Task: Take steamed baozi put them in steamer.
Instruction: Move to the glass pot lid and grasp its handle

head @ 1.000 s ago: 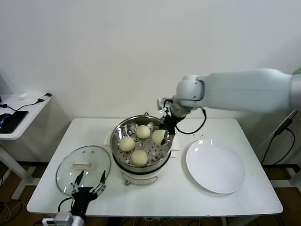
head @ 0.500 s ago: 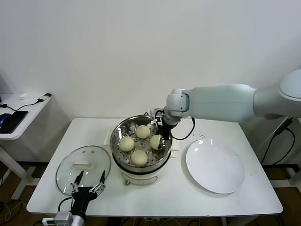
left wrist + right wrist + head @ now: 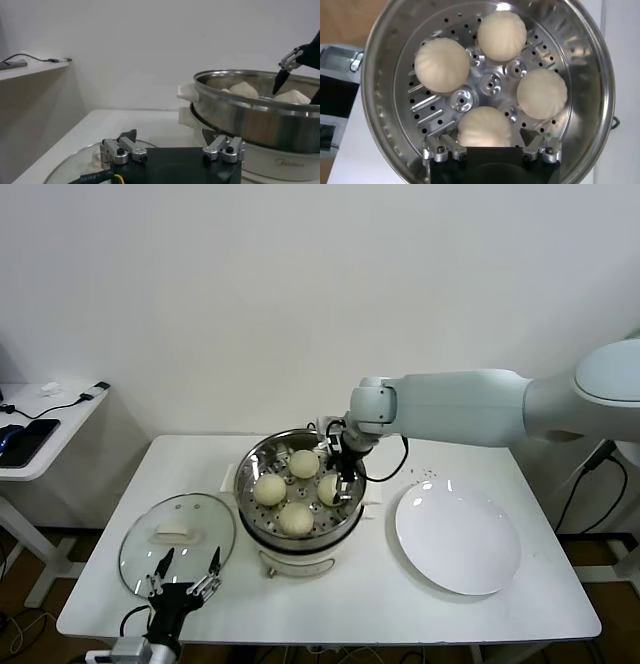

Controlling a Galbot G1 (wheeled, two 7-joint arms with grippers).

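**Fourth bun lowered into the steamer**

Since a second ago, the right arm has dropped lower over the pot, bringing the bun it carried down onto the tray inside.

On a white worktop point(image 3: 330, 594) stands the steamer point(image 3: 300, 529), a shiny steel pot on a white base. Four cream-white buns lie on its perforated tray: one at the back point(image 3: 303, 463), one on the robot's left point(image 3: 268, 489), one at the front point(image 3: 295, 518), and one on the robot's right point(image 3: 329, 487). They sit close together in a ring, with small gaps between them.

The right end effector point(image 3: 341, 484) reaches down inside the pot from the right, its dark fingers on either side of the right-hand bun. In the right wrist view the two finger mounts stand apart with that bun point(image 3: 484, 126) between them; the fingers have let go of it. The other three buns appear beyond it on the tray.

The left end effector point(image 3: 184, 578) waits low at the front left edge of the worktop, its fingers spread apart and holding nothing. Just behind it lies a round glass lid point(image 3: 177, 541) with a white handle, flat on the worktop beside the steamer. A bare white plate point(image 3: 458, 536) lies to the right of the steamer.
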